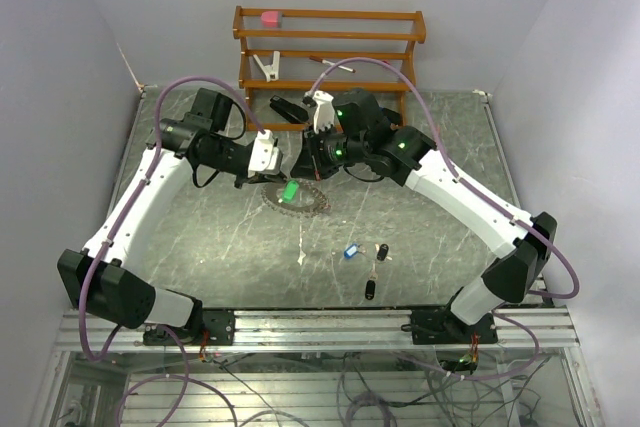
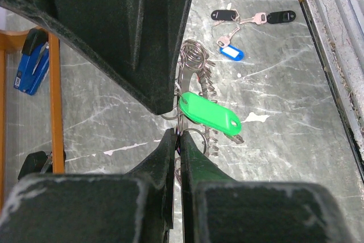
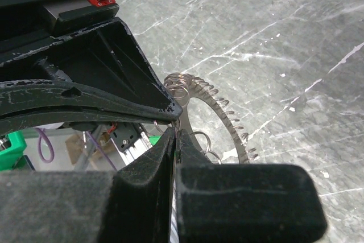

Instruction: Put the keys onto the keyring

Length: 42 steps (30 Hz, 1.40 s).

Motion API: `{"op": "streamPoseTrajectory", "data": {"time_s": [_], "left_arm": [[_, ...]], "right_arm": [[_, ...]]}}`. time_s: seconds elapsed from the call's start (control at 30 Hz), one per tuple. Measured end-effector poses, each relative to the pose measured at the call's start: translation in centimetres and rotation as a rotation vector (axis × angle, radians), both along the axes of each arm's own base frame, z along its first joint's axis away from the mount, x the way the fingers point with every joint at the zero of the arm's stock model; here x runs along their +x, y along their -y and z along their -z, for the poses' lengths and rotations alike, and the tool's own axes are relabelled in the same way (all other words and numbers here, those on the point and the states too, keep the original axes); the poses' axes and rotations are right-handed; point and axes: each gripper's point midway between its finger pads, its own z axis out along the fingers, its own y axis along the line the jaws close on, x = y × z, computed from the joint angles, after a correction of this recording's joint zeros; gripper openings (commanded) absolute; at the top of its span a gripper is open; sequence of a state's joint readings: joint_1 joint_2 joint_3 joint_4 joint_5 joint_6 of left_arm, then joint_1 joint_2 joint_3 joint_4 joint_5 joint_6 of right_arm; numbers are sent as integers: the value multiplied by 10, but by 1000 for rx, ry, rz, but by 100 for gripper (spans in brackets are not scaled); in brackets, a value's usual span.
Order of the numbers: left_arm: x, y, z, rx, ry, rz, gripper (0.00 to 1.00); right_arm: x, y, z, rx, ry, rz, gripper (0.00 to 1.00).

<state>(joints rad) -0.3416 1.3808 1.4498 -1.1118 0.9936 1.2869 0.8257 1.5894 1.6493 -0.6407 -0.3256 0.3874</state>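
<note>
Both of your grippers are pinched shut on the keyring [image 3: 224, 109], close together on the same bit of rim. Your left gripper [image 2: 177, 136] has its jaws squeezed flat on the rim. The green key [image 2: 209, 113] sits just past those tips, a little to the right, lying across the ring. Your right gripper [image 3: 175, 136] has its jaws closed on the rim too, and the rest of the ring curves away beyond its tips. I think one key is done or nearly done. The green key looks hooked on by a small wire loop, but you cannot be sure from here that the loop is all the way on. Three keys are left. The blue key [image 2: 231, 53], the first black key [image 2: 223, 14] and the second black key [image 2: 282, 16] lie on the table [image 2: 296, 140], well apart from both sets of jaws, far beyond the left tips. None of them touches the ring. The keyring is thin, flat, shiny metal with a big hole in the middle, and its edge is bumpy with lots of little wire loops. The key heads are smooth plastic, long and rounded, with small metal blades. The table is hard and grey-green with white streaks, like stone, so keys will likely slide on it.
</note>
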Motion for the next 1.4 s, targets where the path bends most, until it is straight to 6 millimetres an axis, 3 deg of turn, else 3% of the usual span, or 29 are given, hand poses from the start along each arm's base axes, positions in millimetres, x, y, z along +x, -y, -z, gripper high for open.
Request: {"op": "streamPoseTrajectory", "data": {"time_s": [0.47, 1.4], "left_arm": [[10, 5, -2, 24, 27, 0, 7], [22, 11, -14, 49, 75, -18, 7]], "right_arm": [[-6, -4, -3, 28, -37, -14, 0], [7, -8, -16, 101, -79, 71, 0]]}}
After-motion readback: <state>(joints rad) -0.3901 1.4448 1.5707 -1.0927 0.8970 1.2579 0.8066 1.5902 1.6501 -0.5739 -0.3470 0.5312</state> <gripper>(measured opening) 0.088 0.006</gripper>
